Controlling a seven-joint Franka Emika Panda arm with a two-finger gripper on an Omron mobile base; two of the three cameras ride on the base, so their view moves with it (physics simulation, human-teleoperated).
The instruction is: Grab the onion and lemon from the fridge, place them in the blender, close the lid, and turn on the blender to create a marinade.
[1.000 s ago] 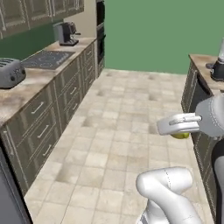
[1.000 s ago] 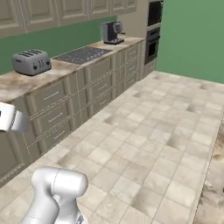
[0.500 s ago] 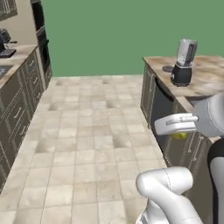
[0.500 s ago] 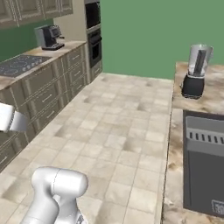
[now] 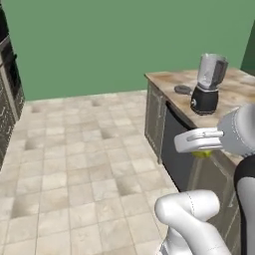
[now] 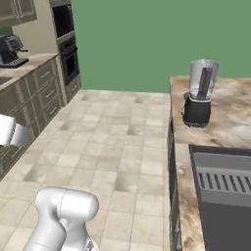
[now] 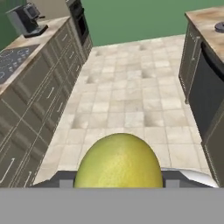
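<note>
We see the tiled floor (image 5: 84,164) spreading wide below and beyond the fingers, with a green wall (image 5: 124,40) closing the room far ahead of them. The marbled counter (image 5: 239,89) runs ahead of the fingers and to their right, over dark cabinet fronts. Across the floor, to the fingers' left in the hand view, a second counter (image 7: 26,48) carries a coffee machine (image 7: 25,19) and a cooktop (image 7: 8,61), with a wall oven (image 6: 66,34) at its far end.

On the right-hand counter stands the blender (image 5: 209,84), upright, well ahead of the fingers and lower than them: a black rounded base and a translucent tapered jar, open at the top. Just beside it, toward the counter's near edge, lies the lid (image 5: 183,89), flat and apart from the jar.

The fingers (image 5: 201,149) are clasped around the lemon (image 7: 118,162); in the hand view the yellow-green fruit sits squarely between them, and in the left base view a sliver of it peeks out under the white hand, held in the air beside the counter's front.
</note>
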